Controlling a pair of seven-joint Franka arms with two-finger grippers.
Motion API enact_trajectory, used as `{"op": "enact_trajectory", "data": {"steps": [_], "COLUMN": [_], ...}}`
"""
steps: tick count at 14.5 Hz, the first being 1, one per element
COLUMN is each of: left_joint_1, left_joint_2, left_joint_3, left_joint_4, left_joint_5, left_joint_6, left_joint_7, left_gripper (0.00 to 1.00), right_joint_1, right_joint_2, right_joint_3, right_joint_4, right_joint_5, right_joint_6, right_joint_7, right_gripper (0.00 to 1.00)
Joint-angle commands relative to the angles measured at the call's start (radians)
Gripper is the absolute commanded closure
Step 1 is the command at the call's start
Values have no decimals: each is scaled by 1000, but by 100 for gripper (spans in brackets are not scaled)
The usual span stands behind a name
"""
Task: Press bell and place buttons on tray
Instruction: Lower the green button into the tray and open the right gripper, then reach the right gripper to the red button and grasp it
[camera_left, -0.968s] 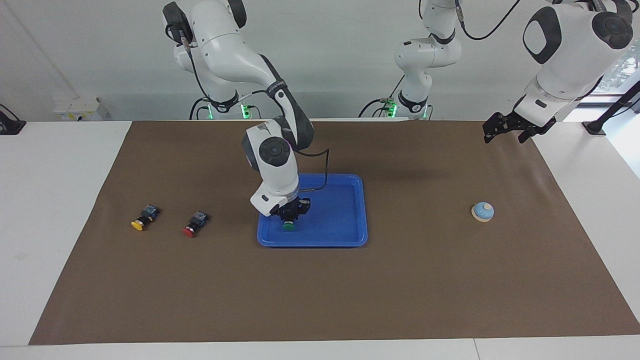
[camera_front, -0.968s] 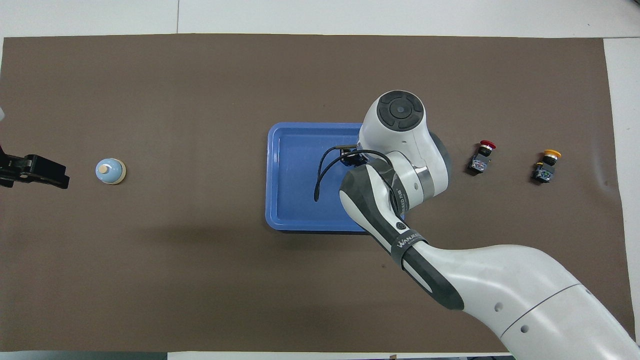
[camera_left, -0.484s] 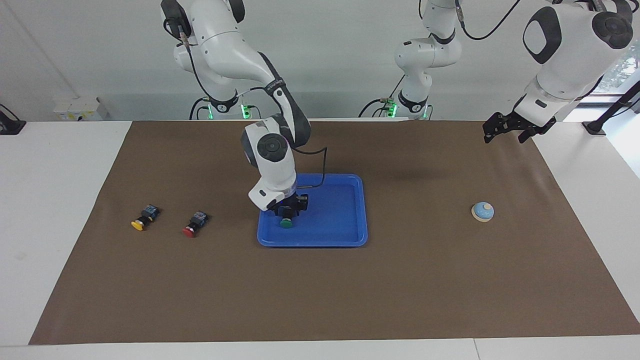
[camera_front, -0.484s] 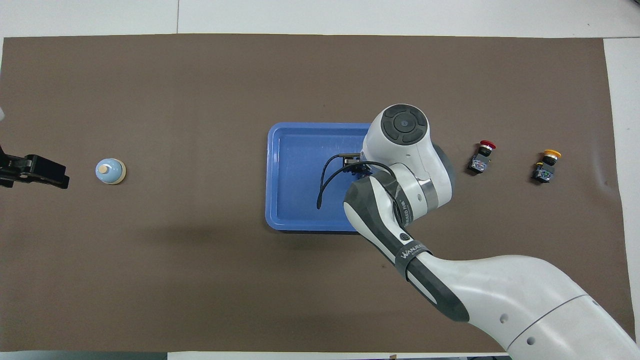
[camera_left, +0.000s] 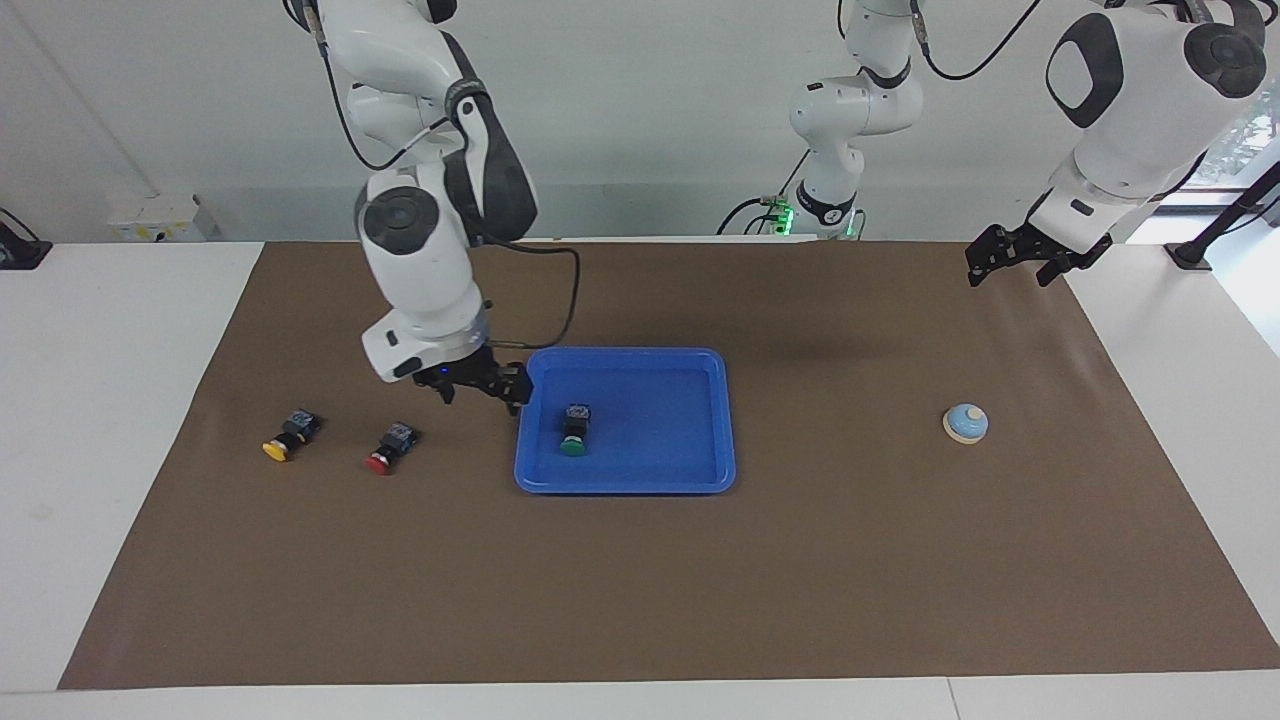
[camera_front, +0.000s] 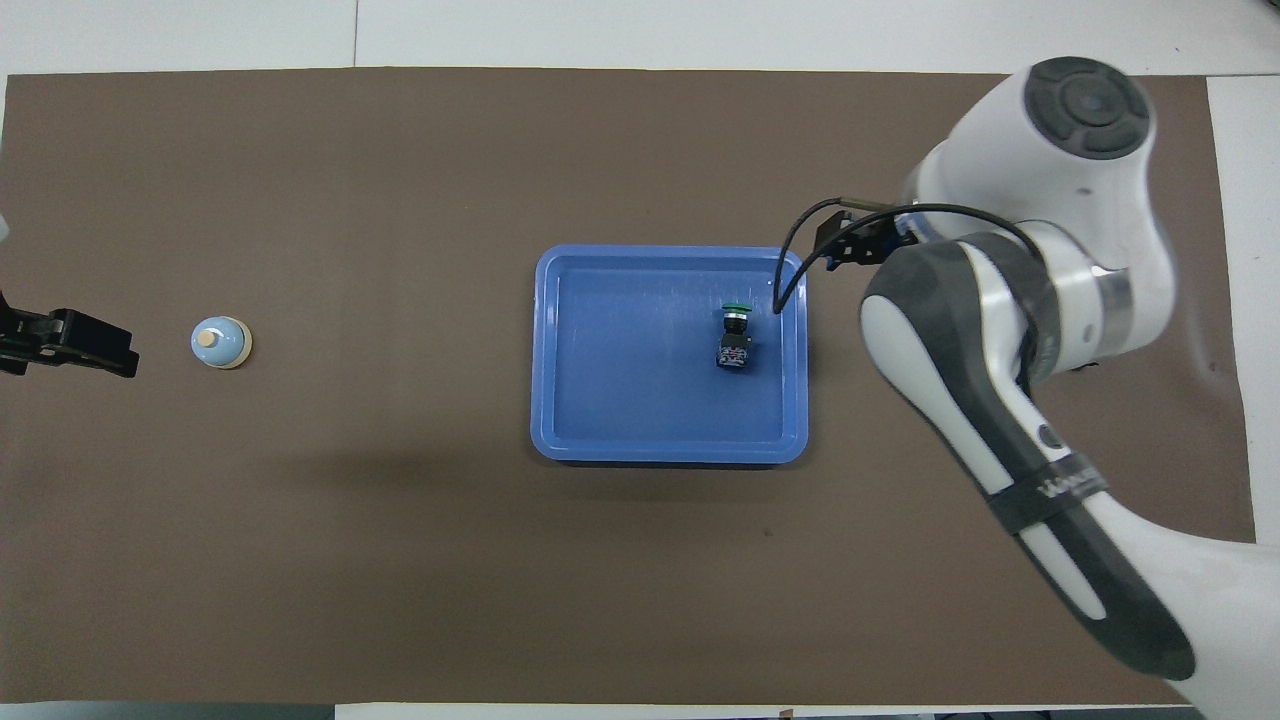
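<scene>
**One button on the tray, two left on the mat**

Facing view: the green button (camera_left: 573, 438) lay on its side in the tray (camera_left: 660, 480), in the half toward the right arm's end, so I counted one of three as placed. The red button (camera_left: 390, 448) and the yellow button (camera_left: 289, 437) sat on the brown mat (camera_left: 800, 580), the yellow one closer to the right arm's end. The right gripper (camera_left: 481, 390) hung empty with fingers spread, well above the mat between the red button and the tray, just beside the tray's rim. By my reading, the red one was its closest pick. The bell (camera_left: 966, 423) stood alone toward the left arm's end; I could not tell whether it had been pressed. The left gripper (camera_left: 1008, 268) waited over the mat's edge, fingers apart, holding nothing.

Overhead view: the green button (camera_front: 735, 338) lay clear of the rim, well apart from the right gripper (camera_front: 862, 240). The right arm hid the other two buttons. The left gripper (camera_front: 70, 343) showed beside the bell (camera_front: 220, 343)
</scene>
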Motion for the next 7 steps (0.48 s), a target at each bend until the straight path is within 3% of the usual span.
{"op": "enact_trajectory", "data": {"steps": [1,3,5,7], "left_joint_1": [-2,-2,-2,-2], "left_joint_2": [-20,-20,-18,-20], "left_joint_3": [3,3,3,3], "left_joint_4": [-14,-14,-14,-14], "left_joint_5": [8,8,8,8], "left_joint_6": [1,1,1,1], "left_joint_7": [-5,-5,-5,-5], "left_gripper": [0,0,0,0], "right_joint_1": [-107,-161,-206,-215], "right_joint_2": [3,-33,-76,-59], "right_joint_3": [-1,-3,-1,0], "right_joint_4": [-38,-154,-337,-379], "right_joint_5": [-23,-43,-56,-56], "right_joint_6": [13,109,322,404], "right_joint_7": [-98,-132,-151,-148], "right_gripper": [0,0,0,0]}}
